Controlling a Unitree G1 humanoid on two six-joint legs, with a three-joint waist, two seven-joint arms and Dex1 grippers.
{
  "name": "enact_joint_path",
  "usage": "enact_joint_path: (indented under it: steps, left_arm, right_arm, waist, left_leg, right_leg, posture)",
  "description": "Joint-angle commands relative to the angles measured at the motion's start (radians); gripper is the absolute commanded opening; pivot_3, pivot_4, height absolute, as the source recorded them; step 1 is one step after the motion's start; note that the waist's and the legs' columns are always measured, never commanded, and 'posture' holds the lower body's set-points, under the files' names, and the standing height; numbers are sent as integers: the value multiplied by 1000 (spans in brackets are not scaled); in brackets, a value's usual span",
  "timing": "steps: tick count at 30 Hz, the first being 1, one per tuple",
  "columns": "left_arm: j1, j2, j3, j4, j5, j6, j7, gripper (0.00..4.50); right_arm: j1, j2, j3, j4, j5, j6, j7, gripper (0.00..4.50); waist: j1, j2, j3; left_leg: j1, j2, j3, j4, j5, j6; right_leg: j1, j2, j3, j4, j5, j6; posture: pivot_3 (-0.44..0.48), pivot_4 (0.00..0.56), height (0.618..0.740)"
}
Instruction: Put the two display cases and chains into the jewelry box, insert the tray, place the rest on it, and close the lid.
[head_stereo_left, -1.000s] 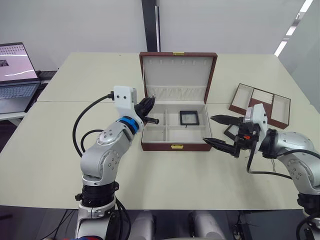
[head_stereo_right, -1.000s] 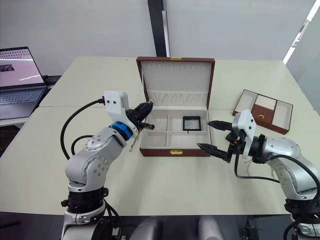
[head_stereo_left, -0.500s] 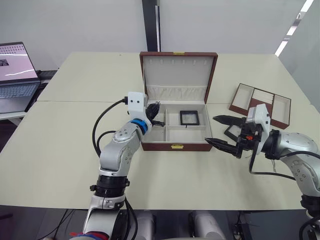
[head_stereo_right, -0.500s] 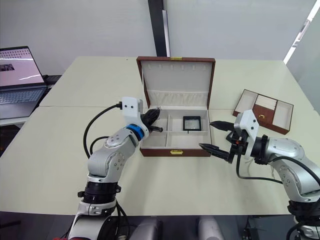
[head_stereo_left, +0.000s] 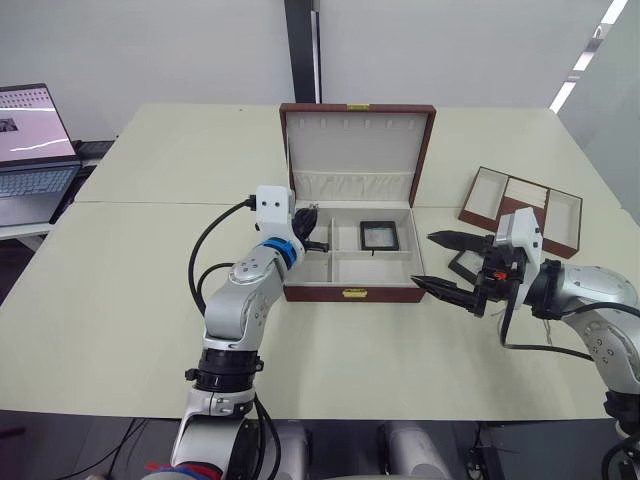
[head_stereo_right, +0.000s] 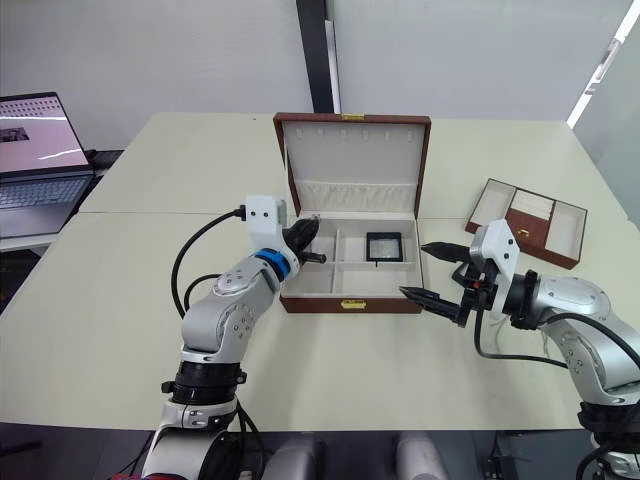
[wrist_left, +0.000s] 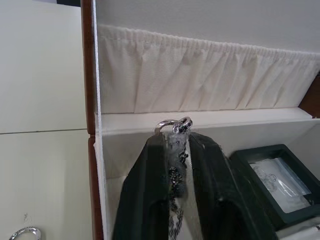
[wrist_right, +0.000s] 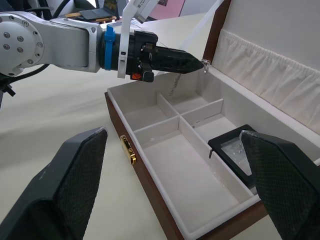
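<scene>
Left end effector has edged over the jewelry box, pinching a silver chain

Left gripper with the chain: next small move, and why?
Probably lower it a little and open. The left gripper is shut on the chain, which hangs over the rear left compartment of the jewelry box. That compartment looks empty; one display case already lies in the rear right one.

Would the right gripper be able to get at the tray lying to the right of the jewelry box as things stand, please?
Probably yes. The right gripper is open and holds nothing, and the tray lies on bare table just beyond it, with nothing on top. The arm would have to swing away from the jewelry box first.
</scene>
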Motion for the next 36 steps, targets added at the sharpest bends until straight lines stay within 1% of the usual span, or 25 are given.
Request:
enact_joint_path:
  steps: [1,8,9,15,17,20,25,27,29,30,33,36]
  left_arm:
    - [-13,-7,-1,-48,-11,-13,-17,1924]
    - [-11,-10,-10,-72,-31,-6,-59,4209]
    - [-10,-10,-10,-75,-33,-5,-63,4484]
    - [-2,-9,-23,-107,-62,16,-114,4484]
    - [2,13,-18,-122,-82,29,-148,4484]
    - [11,66,27,-156,-143,61,-210,4484]
    - [59,287,136,-280,-342,226,-385,4484]
    - [95,411,211,-331,-451,304,-476,4484]
    - [147,518,270,-351,-503,323,-555,4484]
    - [173,560,295,-340,-509,321,-580,4484]
    - [310,708,350,-270,-438,249,-683,4484]
    - [410,782,398,-208,-373,172,-715,4484]
  right_arm:
    - [2,-13,-33,-30,11,-6,-1,4500]
    - [-1,-12,-32,-24,9,-6,-2,4500]
    - [-2,-12,-32,-23,9,-7,-2,4500]
    - [1,-12,-37,-18,9,-9,-4,4500]
    - [11,-15,-48,-16,13,-10,-3,4500]
    - [30,-24,-85,-8,26,-4,0,4500]
    - [102,-78,-187,57,14,-27,37,4500]
    - [143,-102,-229,111,-5,-50,61,4500]
    - [171,-121,-262,167,-20,-75,81,4500]
    - [178,-126,-274,193,-25,-85,86,4500]
    - [197,-146,-311,301,-60,-134,104,4500]
    - [204,-156,-336,371,-80,-169,111,4500]
  waist:
    - [0,0,0]
    - [0,0,0]
    - [0,0,0]
    - [0,0,0]
    - [0,0,0]
    - [-1,0,0]
    - [-4,1,0]
    - [-3,0,1]
    - [-4,0,1]
    - [-3,1,2]
    - [-7,2,3]
    - [-5,3,4]
  left_leg:
    - [0,0,0,0,0,0]
    - [0,0,0,0,0,0]
    - [0,0,0,0,0,0]
    - [0,0,0,0,0,0]
    - [0,0,0,0,0,0]
    - [0,0,0,0,0,0]
    - [0,1,0,-1,0,0]
    - [0,1,0,-1,0,0]
    - [0,1,0,-1,0,1]
    - [0,1,1,-1,0,1]
    - [3,1,3,-2,0,1]
    - [6,1,6,-5,-1,1]
  right_leg:
    - [0,0,0,0,0,0]
    - [0,0,0,0,0,0]
    - [0,0,0,0,0,0]
    - [0,0,0,0,0,0]
    - [0,0,0,0,0,0]
    - [0,0,0,0,0,0]
    - [-1,1,0,0,0,0]
    - [0,0,0,0,0,0]
    - [-1,1,0,0,0,0]
    - [0,0,1,0,0,0]
    - [1,0,3,0,0,0]
    - [1,0,5,0,0,0]
  posture:
    - [0,150,740]
    - [0,150,740]
    - [0,150,740]
    - [0,150,740]
    - [0,150,740]
    - [0,150,740]
    - [0,150,740]
    - [0,150,740]
    - [0,150,740]
    - [0,150,740]
    - [0,150,740]
    - [0,150,740]
